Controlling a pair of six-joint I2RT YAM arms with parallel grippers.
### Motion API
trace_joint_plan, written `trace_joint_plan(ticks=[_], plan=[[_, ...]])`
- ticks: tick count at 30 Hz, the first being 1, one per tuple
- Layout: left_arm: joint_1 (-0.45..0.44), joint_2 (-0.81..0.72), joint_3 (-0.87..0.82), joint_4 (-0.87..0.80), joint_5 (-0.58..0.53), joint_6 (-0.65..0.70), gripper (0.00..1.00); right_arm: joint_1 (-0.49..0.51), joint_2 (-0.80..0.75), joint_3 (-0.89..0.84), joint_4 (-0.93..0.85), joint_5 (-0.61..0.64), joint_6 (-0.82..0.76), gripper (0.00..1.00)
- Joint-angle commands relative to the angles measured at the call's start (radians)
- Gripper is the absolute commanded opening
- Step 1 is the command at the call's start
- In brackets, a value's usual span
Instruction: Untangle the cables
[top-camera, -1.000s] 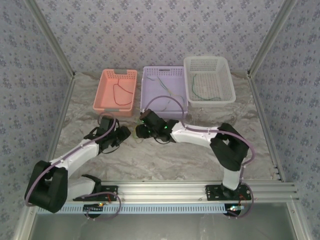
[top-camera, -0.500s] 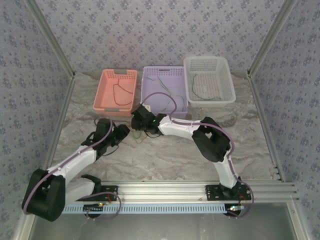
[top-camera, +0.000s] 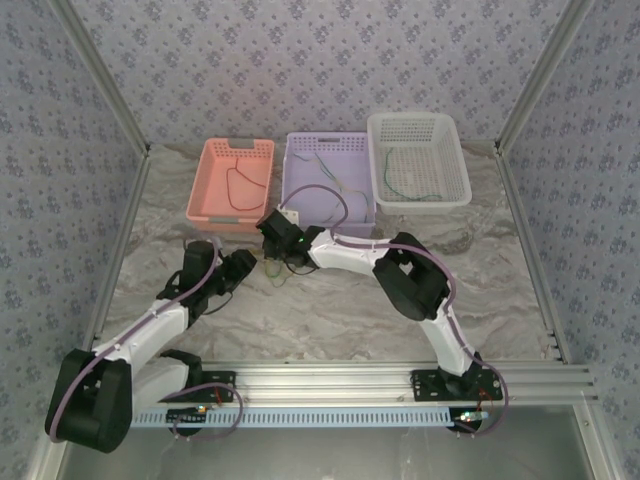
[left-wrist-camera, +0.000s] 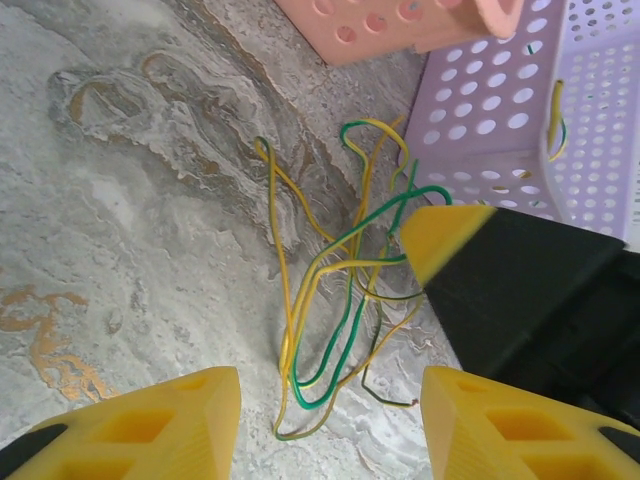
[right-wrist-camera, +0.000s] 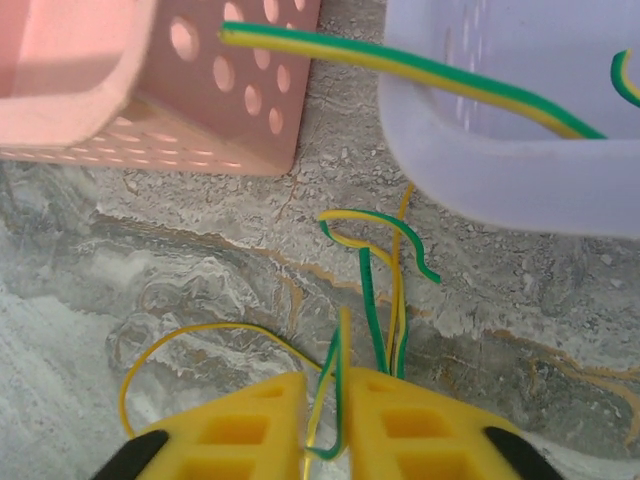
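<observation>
While my right tool (right-wrist-camera: 337, 405) is pressed almost together on a few green and yellow strands, my left tool (left-wrist-camera: 330, 395) stands spread, with nothing between its fingers. The cables (left-wrist-camera: 335, 290) lie as a loose tangle of green and yellow loops on the marbled tabletop (left-wrist-camera: 130, 200), just on the near side of the gap between the pink basket (left-wrist-camera: 400, 20) and the purple basket (left-wrist-camera: 510, 110).

Seen from my left wrist, the tangle lies ahead of my spread fingers, and the yellow tip of my right tool comes in from the right and meets the tangle's right edge, where a green loop bends around it. Seen from my right wrist, the pinched strands run from between my fingers toward the purple basket's near rim, and one yellow loop arcs out to the left over the tabletop.

A separate green-and-yellow wire (right-wrist-camera: 400, 62) hangs over the purple basket's rim, its end pointing toward the pink basket. From above, a dark wire (top-camera: 236, 180) lies in the pink basket, and a green wire (top-camera: 400, 178) lies in the white basket (top-camera: 452, 190) at the far right.
</observation>
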Motion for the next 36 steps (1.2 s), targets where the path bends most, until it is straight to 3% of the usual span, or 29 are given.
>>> trace_joint_plan(ticks=[1,5,15,22,29,36], plan=[[0.007,-0.016,-0.002,0.002,0.020,0.022,0.51,-0.005,0.013,0.041,-0.025,0.024,-0.024,0.11],[0.007,-0.011,-0.002,0.000,0.017,0.023,0.51,0.009,-0.030,0.030,-0.029,0.048,-0.061,0.00],[0.009,0.013,0.013,0.031,0.000,0.013,0.56,0.026,-0.256,-0.160,0.126,-0.030,-0.111,0.00],[0.007,0.035,0.033,0.122,0.037,-0.037,0.57,0.005,-0.421,-0.326,0.278,-0.162,-0.193,0.00],[0.003,-0.152,0.089,-0.057,0.024,0.012,0.59,-0.056,-0.490,-0.380,0.337,-0.389,-0.342,0.00],[-0.004,-0.106,0.107,-0.084,0.105,0.017,0.55,-0.091,-0.533,-0.449,0.361,-0.513,-0.397,0.00]])
